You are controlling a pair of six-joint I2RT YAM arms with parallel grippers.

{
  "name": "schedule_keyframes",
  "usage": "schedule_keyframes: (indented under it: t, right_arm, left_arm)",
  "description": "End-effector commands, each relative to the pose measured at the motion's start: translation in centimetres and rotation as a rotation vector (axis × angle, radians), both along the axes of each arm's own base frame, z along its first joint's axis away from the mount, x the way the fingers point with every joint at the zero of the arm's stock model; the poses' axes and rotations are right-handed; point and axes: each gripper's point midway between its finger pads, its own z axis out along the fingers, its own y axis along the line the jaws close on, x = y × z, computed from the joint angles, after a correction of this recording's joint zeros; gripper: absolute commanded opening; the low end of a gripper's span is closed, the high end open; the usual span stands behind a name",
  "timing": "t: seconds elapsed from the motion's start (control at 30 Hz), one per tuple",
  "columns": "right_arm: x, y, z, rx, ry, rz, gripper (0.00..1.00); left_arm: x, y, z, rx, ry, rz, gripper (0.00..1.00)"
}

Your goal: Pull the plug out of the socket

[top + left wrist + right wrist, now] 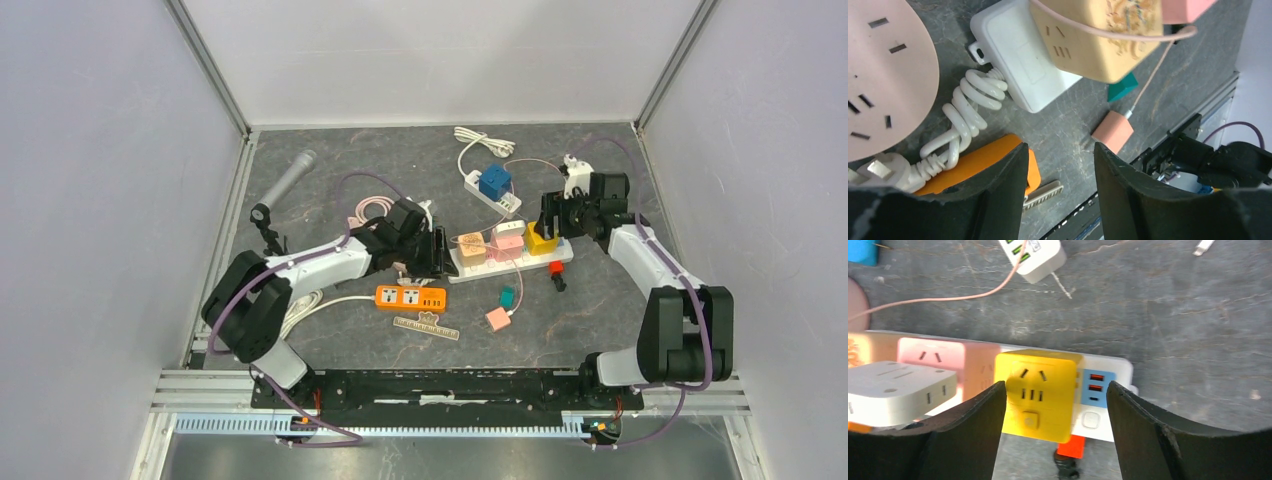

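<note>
L gripper (437, 256), fingers apart, sits at the left end of the white power strip (482, 268), prob. to brace it. Yellow cube plug (1038, 390) is seated near the strip's right end. R gripper (1055, 387) straddles it, fingers apart, lined up to clamp and pull.

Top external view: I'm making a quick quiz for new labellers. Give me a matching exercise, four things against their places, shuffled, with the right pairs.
Things
1. yellow cube adapter
2. blue cube adapter
3. orange power strip
4. microphone

Places
A. far back on the left, apart from the strips
B. plugged into the long white strip, at the right gripper
C. on the small white strip further back
D. lying loose on the near side of the long white strip

Pairs: 1-B, 2-C, 3-D, 4-A
</note>
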Motion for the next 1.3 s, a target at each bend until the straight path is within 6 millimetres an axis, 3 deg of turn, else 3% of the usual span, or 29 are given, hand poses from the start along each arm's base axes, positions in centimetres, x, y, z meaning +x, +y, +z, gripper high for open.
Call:
schedule_keyframes:
  t: [0.0, 0.27, 0.7, 0.87, 1.0, 1.27]
  right_arm:
    - [-1.4, 1.0, -0.7, 0.088, 0.026, -0.036, 0.77]
    - [-3.1, 1.4, -3.6, 0.153, 0.067, -0.107, 0.73]
    - [-3.2, 4.7, -3.8, 0.327, 0.026, -0.16, 0.64]
    - [-3.8, 6.3, -4.4, 0.38, 0.033, -0.227, 0.62]
    - [-4.0, 9.0, -4.0, 0.428, 0.038, -0.213, 0.62]
    - [-5.1, 13.6, -2.8, 0.491, 0.064, -0.209, 0.62]
  left_arm:
    - [2.9, -2.2, 0.5, -0.043, -0.055, 0.067, 0.56]
    - [6.2, -5.2, -1.1, -0.058, -0.059, 0.094, 0.48]
    - [12.5, -7.0, -0.5, 0.018, -0.162, 0.128, 0.47]
    - [14.2, -5.8, -1.2, 0.045, -0.163, 0.166, 0.46]
    - [15.6, -3.9, -1.5, 0.063, -0.163, 0.212, 0.46]
    - [15.9, 0.3, 1.8, 0.044, -0.188, 0.242, 0.5]
